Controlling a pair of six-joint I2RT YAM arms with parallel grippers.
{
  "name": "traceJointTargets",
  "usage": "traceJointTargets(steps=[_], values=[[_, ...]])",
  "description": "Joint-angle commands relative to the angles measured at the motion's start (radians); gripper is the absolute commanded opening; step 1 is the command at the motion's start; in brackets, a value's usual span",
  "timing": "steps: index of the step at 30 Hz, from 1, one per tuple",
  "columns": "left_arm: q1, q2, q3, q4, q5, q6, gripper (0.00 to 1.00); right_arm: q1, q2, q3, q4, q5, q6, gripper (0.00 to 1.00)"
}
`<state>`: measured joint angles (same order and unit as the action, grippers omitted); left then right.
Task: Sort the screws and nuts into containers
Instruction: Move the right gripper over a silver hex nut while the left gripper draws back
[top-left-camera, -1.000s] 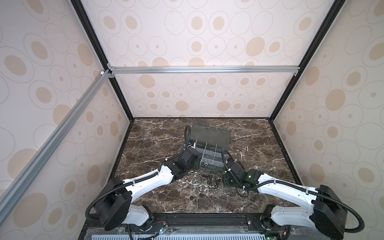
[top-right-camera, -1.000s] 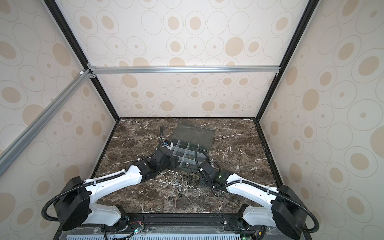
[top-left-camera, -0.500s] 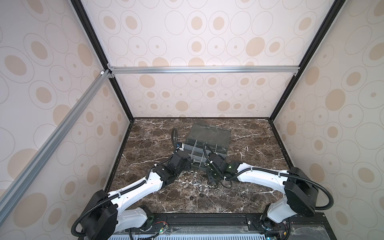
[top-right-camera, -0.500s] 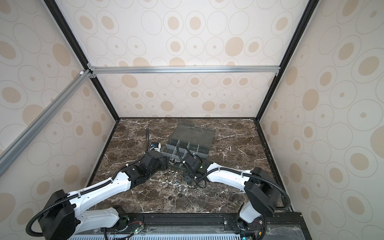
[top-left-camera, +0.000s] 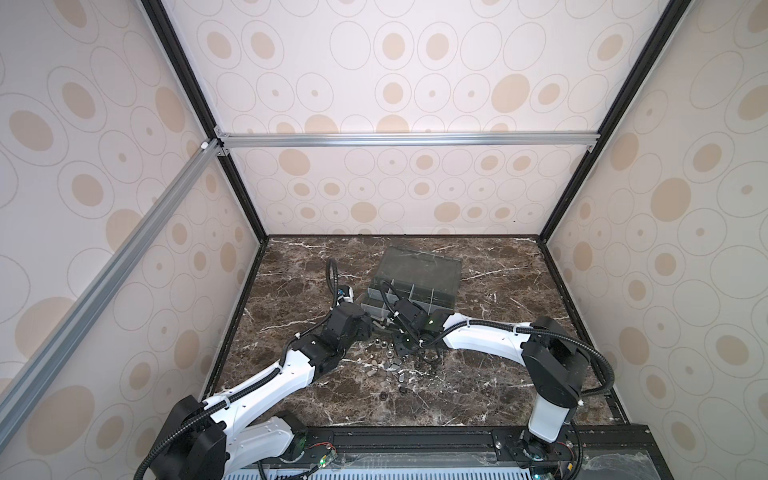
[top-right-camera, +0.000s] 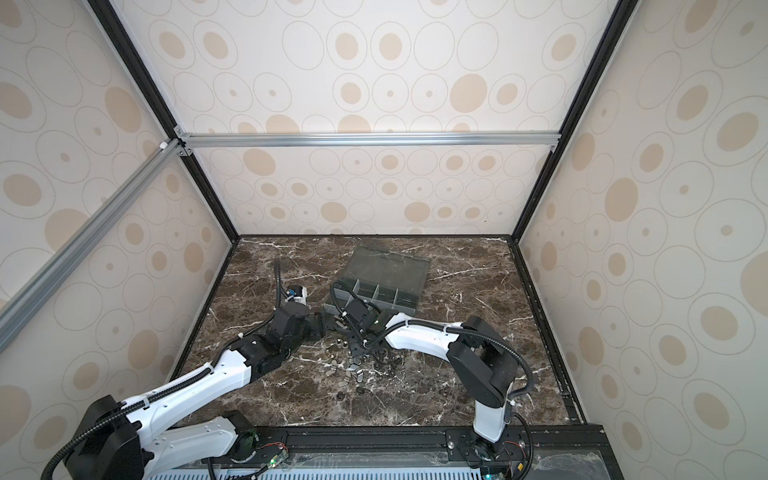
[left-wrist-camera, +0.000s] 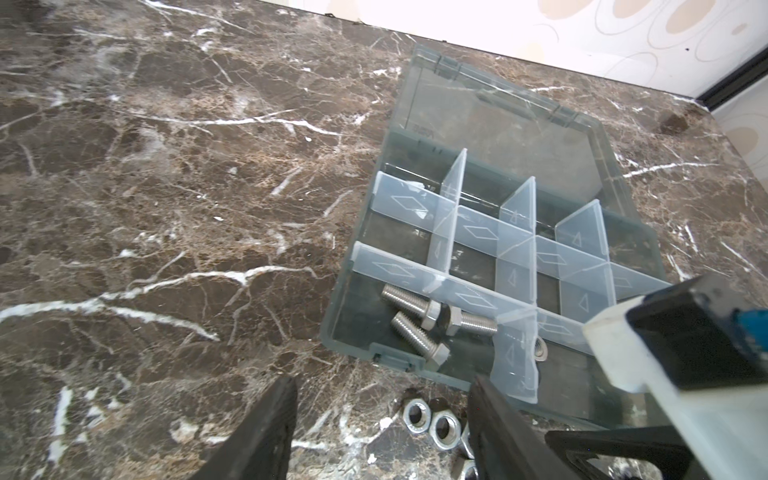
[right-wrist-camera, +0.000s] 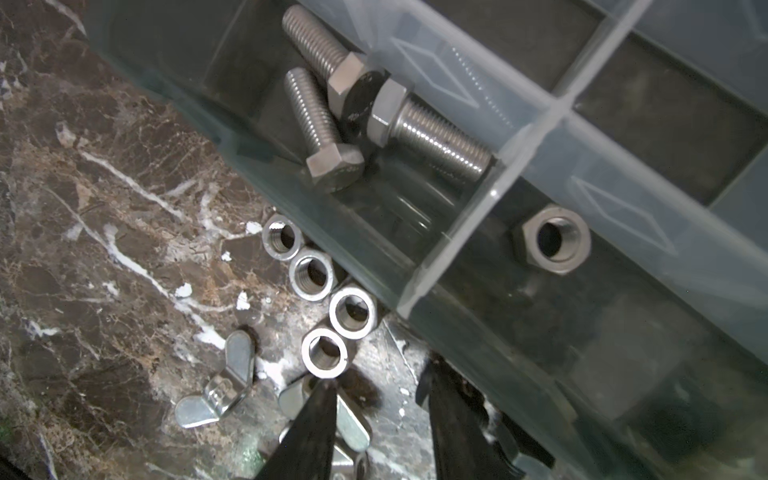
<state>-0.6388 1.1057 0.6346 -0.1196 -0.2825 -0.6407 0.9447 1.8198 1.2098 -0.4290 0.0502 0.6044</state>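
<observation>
Top views are both showing the smoky-grey see-through plastic organizer box (top-left-camera: 419, 270) lying open, loose silver hexagonal metal nuts (top-left-camera: 380, 344) lying at its six o'clock, where the left gripper (top-left-camera: 376, 328) and right gripper (top-left-camera: 405, 347) are hovering. Left wrist view is showing the left gripper (left-wrist-camera: 382, 382) holding its jaws apart near three silver-grey threaded metal screws (left-wrist-camera: 411, 307) lying in a corner cell (left-wrist-camera: 357, 316). Right wrist view is showing the right gripper (right-wrist-camera: 380, 376) parted, gripping nothing, beside the nuts (right-wrist-camera: 316, 272)
</observation>
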Motion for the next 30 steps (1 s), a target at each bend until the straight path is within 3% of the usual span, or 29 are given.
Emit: traceJointTargets(steps=[1,15,30], values=[[0.025,-0.033,-0.024,0.007,0.003,-0.026,0.66,0.019,0.04,0.051,-0.04,-0.004,-0.017,0.41],[0.077,-0.076,-0.066,0.046,0.008,-0.013,0.67,0.021,0.175,0.183,-0.089,0.02,-0.045,0.41],[0.093,-0.051,-0.08,0.077,0.036,-0.027,0.68,0.021,0.191,0.197,-0.143,0.073,-0.062,0.41]])
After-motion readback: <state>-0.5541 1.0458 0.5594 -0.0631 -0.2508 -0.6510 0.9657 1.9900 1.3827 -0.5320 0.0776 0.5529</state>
